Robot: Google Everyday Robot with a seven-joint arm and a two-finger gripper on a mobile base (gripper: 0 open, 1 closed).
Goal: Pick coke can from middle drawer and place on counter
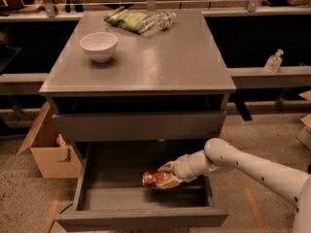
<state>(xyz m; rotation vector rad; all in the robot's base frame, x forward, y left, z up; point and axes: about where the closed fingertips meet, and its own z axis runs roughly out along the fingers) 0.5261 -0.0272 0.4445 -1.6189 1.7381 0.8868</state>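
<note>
The coke can (151, 178) is held on its side inside the open middle drawer (141, 215), right of centre just above the drawer floor. My gripper (166, 176) reaches down into the drawer from the right, and its fingers sit around the can's right end. The white arm (252, 165) stretches in from the lower right. The counter (160, 62) is the grey top slab above the drawers.
A white bowl (98, 46), a green snack bag (127, 20) and a clear water bottle (158, 21) stand on the counter. An open cardboard box (48, 151) sits on the floor to the left. A small bottle (273, 61) stands on the right shelf.
</note>
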